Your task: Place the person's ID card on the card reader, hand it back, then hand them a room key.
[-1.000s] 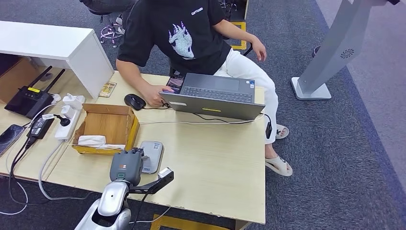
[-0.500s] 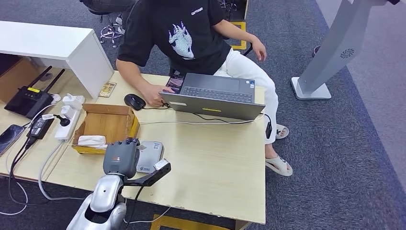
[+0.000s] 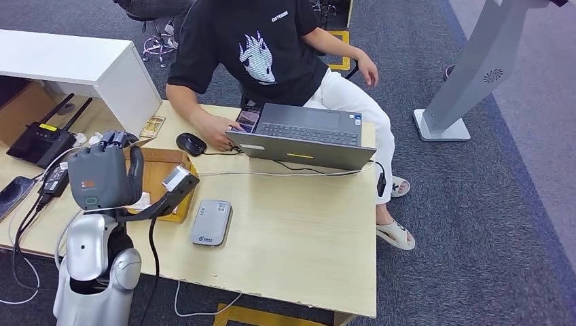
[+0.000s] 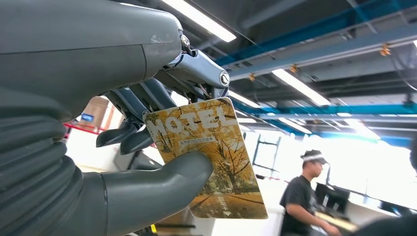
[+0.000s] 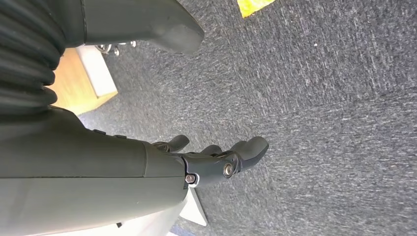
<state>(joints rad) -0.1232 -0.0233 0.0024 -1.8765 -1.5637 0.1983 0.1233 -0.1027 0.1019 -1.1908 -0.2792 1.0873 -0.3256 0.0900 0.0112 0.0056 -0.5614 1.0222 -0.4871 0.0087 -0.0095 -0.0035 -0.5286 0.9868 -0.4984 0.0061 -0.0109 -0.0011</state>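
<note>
Left robot hand [image 3: 102,175] is raised above the counter [image 3: 299,231], left of the card reader [image 3: 211,222]; in the left wrist view you see the thumb [image 4: 162,182] pinching a room key [image 4: 209,157] printed HOTEL against the fingers [image 4: 130,135], held flat so the person can take it. In the head view the key itself can't be made out. The card reader lies bare on the counter, just right of the cardboard box [image 3: 159,178], so you're likely at the key hand-over. The person [image 3: 258,51] sits behind the reader, 1 hand by the laptop [image 3: 302,136]. The right robot hand [image 5: 216,162] hangs over the carpet floor, fingers loosely apart, holding nothing.
</note>
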